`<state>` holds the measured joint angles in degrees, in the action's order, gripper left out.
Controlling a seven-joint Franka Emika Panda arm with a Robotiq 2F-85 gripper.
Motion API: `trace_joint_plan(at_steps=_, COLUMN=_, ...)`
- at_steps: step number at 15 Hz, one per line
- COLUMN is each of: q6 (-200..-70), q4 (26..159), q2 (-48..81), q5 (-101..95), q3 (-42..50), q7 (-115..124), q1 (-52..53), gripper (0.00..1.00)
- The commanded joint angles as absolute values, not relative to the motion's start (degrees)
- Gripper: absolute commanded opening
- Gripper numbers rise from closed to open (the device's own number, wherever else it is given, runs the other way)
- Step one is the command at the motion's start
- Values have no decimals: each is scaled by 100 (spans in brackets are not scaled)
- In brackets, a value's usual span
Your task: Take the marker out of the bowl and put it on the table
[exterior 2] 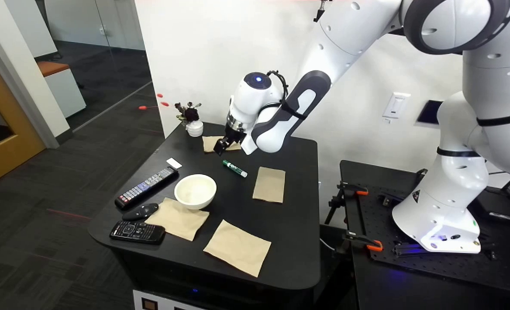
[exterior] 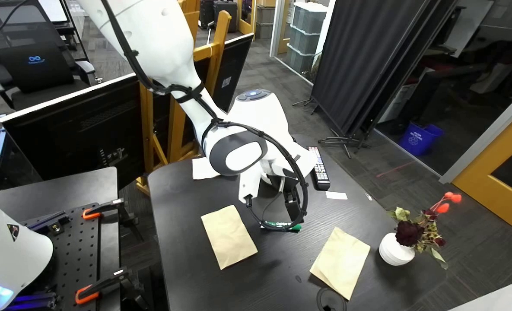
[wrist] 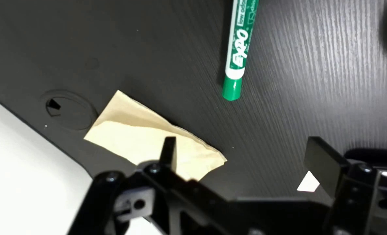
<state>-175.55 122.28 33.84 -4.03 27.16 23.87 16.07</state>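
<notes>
Marker [wrist: 240, 47], slim and cylindrical, lies on the grained table [wrist: 288, 94]; the tool [wrist: 244, 152] gapes.

Here's the white arm [exterior 2: 336, 51], slanting down from the upper right of an exterior view to just left of the middle, elbow [exterior 2: 457, 23] bent high near the top right corner! The base [exterior 2: 440, 224] stands at right, below the middle, glowing bluish. Out at the wrist [exterior 2: 246, 101], a blue light [exterior 2: 258, 79] on top, showing in both exterior views! Down to the gripper [wrist: 242, 151]: black fingers [wrist: 324, 163] wide apart in the wrist view, one left of centre, one lower right!
</notes>
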Motion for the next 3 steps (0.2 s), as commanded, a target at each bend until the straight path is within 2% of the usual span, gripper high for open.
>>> trace_joint_plan(at_steps=1, q6=-17557, q4=12238, q2=3343, q5=-250, q3=2660, q7=2213, q1=1577, gripper=100)
trace_joint_plan(at_steps=3, q6=-17557, q4=12267, q2=3257, q5=-242, q3=2533, q7=2129, q1=1475, gripper=100)
